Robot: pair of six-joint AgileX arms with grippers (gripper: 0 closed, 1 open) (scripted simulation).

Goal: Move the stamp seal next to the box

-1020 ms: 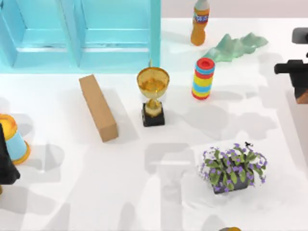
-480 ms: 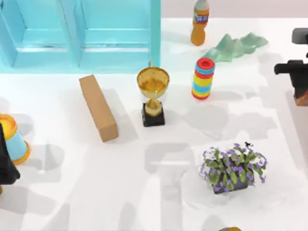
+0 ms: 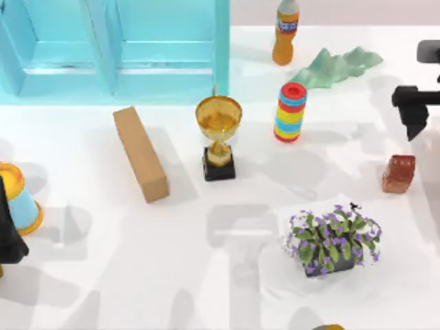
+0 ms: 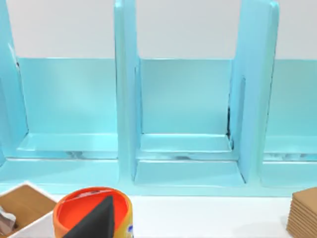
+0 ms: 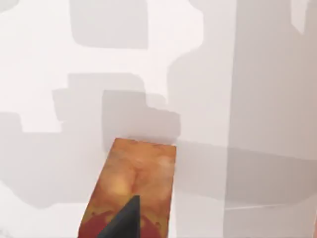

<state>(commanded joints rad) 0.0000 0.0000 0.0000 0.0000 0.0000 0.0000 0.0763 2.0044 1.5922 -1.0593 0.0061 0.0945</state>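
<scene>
Right claw (image 3: 415, 122) sits at the far right edge of the top view, a little above mid-height, dark against the white table (image 3: 206, 275). Is it spread wide or pinched narrow? Can't tell from here. Just below it and slightly to the left sits the stamp seal (image 3: 399, 173), a mottled reddish-brown block. From above it looks apart from the claw, with bare table between them. The right wrist view puts the seal (image 5: 136, 178) in the lower middle of the picture, glossy face up, and a dark part of the claw crosses its lower edge.

Way over in the left half of the top view lies the box (image 3: 140, 153), long and tan, running on a slant from upper left to lower right. It is well apart from the seal. Between the two stand a gold trophy (image 3: 218, 134) just right of the box, a stack of coloured rings (image 3: 291, 112), and lower down a purple-flowered plant (image 3: 334, 240).

A light-blue cabinet (image 3: 113, 48) spans the upper left. The left claw (image 3: 8, 237) is parked at the left edge beside an orange-and-blue cup (image 3: 19, 199). Its spread can't be told either.
</scene>
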